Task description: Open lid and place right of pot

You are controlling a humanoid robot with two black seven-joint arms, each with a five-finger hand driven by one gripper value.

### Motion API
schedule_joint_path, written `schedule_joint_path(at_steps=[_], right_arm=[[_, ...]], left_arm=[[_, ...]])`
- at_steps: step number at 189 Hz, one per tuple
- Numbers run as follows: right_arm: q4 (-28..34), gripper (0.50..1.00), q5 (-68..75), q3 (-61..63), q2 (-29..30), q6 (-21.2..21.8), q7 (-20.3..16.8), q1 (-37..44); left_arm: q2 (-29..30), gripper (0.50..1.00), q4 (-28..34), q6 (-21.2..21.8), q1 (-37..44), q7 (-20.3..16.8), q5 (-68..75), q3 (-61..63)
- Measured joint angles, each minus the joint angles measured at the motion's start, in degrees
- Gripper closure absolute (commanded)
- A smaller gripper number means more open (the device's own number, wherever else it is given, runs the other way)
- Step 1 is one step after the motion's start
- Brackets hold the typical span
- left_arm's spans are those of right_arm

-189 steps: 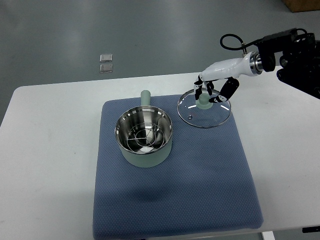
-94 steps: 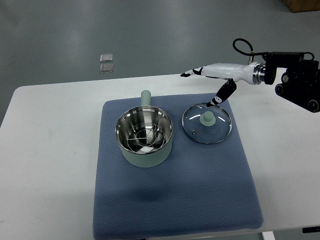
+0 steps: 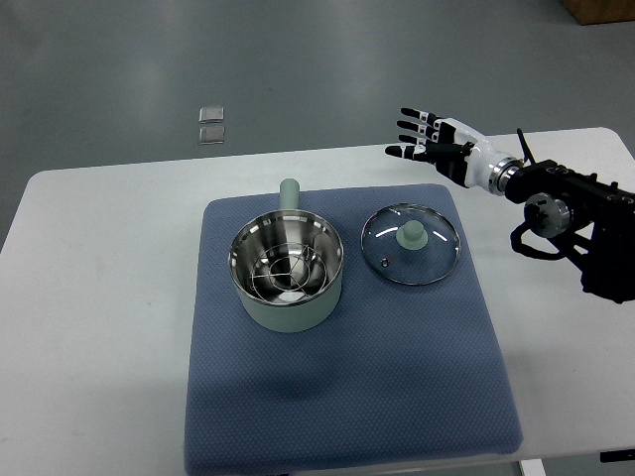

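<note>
I see my right hand (image 3: 434,140) with fingers (image 3: 409,124) spread, holding nothing; below them the lid (image 3: 411,243) lies flat on the mat (image 3: 347,397), right of the pot (image 3: 287,271).

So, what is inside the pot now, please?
The pot is open, and a wire rack lies in its shiny steel interior. Reflections hide whether anything lies under the rack. The lid rests on the blue mat to the pot's right, apart from it.
</note>
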Motion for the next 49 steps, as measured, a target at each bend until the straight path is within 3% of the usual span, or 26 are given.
schedule_joint_path(at_steps=[49], right_arm=[[-0.14,0.56,2.43,0.95,2.42,0.25,0.49,-1.6]], left_arm=[[0.0,0.5,-0.02,-0.1,0.02,0.07,0.0,0.0]])
